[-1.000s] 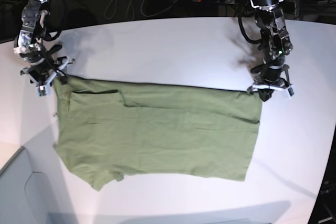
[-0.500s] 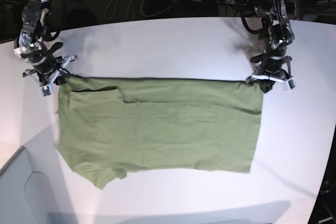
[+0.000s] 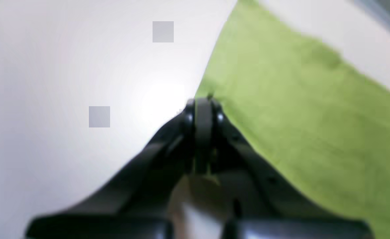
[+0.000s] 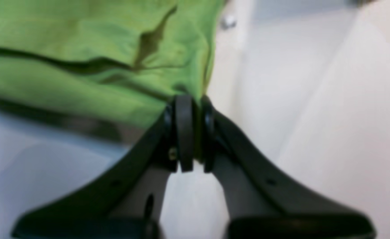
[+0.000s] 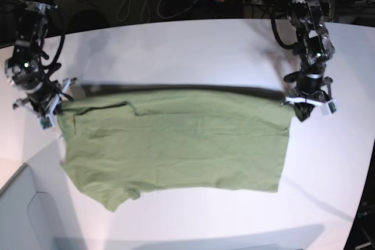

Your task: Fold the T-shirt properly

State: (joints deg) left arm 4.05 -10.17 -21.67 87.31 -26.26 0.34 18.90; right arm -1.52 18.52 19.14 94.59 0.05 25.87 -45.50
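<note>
The T-shirt (image 5: pixel 176 144) lies spread across the middle of the white counter (image 5: pixel 176 51), with its far edge raised off the surface and casting a dark shadow band behind it. Each far corner is held: the right gripper (image 5: pixel 50 108) has its fingers pressed together, pinching the corner nearest the counter's left edge in the base view, and the left gripper (image 5: pixel 304 105) pinches the opposite far corner in the same way. Both wrist views confirm cloth clamped between closed tips.

You are judged to be at the lift-and-carry stage of a lengthwise fold. The next move calls for you to raise both corners evenly, keep the edge taut, and bring it toward the near hem without dragging the lower layer.

No brand, label or writing can be read on the T-shirt or the counter.
</note>
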